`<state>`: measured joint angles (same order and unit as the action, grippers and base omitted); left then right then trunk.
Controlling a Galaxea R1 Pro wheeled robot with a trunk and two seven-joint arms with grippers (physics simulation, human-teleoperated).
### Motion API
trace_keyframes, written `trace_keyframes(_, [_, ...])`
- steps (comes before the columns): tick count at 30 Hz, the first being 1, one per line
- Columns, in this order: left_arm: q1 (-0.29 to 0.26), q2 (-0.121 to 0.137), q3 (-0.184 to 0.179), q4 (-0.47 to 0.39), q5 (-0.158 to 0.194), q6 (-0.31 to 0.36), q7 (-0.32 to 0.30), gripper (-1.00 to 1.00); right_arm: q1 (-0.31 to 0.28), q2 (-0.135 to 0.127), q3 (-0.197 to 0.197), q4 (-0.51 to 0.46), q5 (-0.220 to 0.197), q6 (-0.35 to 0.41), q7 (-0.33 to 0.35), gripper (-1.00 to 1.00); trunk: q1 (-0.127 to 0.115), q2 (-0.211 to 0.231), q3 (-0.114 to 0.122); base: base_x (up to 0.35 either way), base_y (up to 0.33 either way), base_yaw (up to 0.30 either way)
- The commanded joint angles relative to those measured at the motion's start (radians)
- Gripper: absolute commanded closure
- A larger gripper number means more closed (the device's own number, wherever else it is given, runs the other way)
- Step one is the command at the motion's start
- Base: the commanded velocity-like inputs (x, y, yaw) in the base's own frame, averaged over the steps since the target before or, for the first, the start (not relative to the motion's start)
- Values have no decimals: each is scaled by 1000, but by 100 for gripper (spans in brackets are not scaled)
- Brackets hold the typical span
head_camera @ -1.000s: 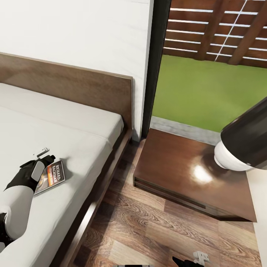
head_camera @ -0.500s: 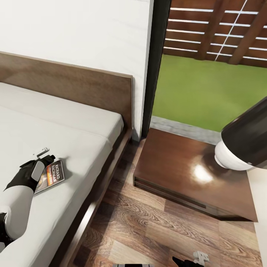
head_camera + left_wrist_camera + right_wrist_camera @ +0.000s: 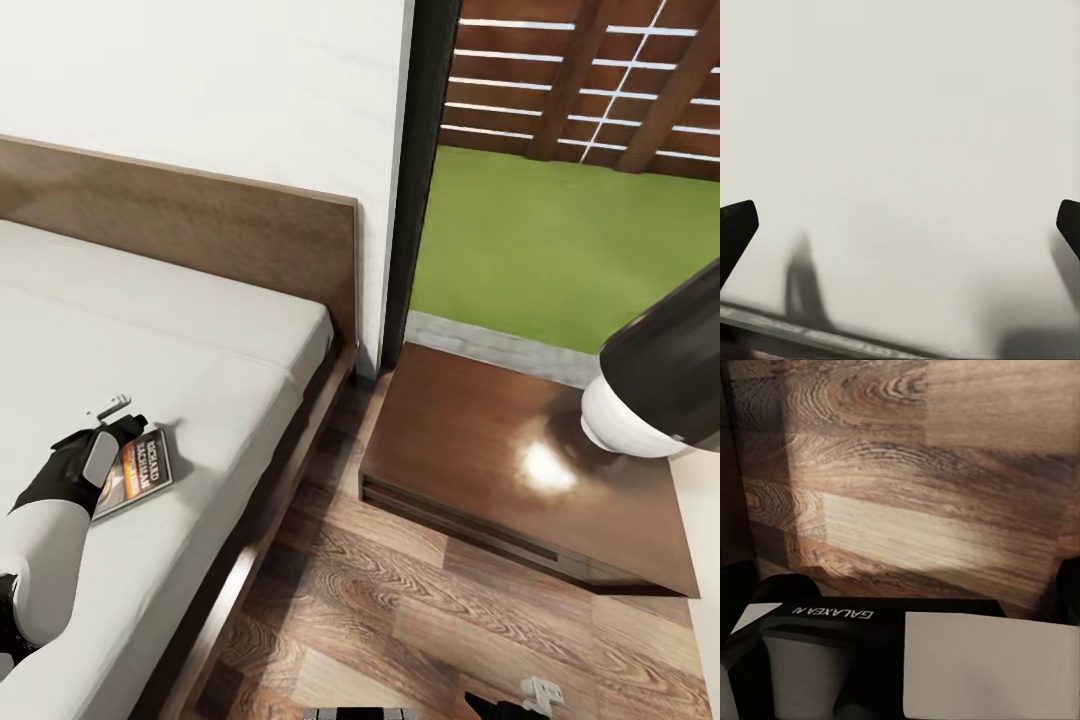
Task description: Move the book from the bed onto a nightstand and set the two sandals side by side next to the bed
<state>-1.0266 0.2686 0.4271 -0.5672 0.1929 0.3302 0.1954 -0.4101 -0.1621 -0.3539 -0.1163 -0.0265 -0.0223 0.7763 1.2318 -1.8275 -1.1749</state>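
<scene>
The book (image 3: 143, 474), a dark paperback with an orange band and white lettering, lies flat on the off-white mattress of the bed (image 3: 170, 330) near its side edge. My left gripper (image 3: 118, 417) rests at the book's far-left end, partly covering the cover. In the left wrist view the left gripper (image 3: 900, 225) is open, its fingertips (image 3: 736, 229) spread wide over the mattress, with the book's blurred edge (image 3: 817, 334) just below them. The nightstand (image 3: 470, 440) stands beside the bed. My right gripper (image 3: 515, 697) hangs low over the floor, open. The sandals are out of view.
A dark-shaded lamp with a white base (image 3: 655, 385) sits on the nightstand's right side. The dark headboard (image 3: 200, 230) backs onto the white wall. A tall window (image 3: 560, 200) shows grass and a slatted fence. The wood-plank floor (image 3: 400, 620) runs between bed and nightstand.
The whole head view has shifted very slightly. My left gripper has stayed at the book's end, and the book has not been lifted.
</scene>
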Motion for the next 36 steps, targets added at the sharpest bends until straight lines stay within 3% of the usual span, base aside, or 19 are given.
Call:
trace_keyframes(1, [0, 0, 1, 20, 16, 4, 6, -100, -1, 0, 1, 1, -3, -2, 3, -100, 4, -7, -4, 0, 0, 0])
trace_keyframes(36, [0, 1, 1, 20, 16, 4, 6, -100, -1, 0, 1, 1, -3, -2, 3, -100, 19, -35, -16, 0, 0, 0])
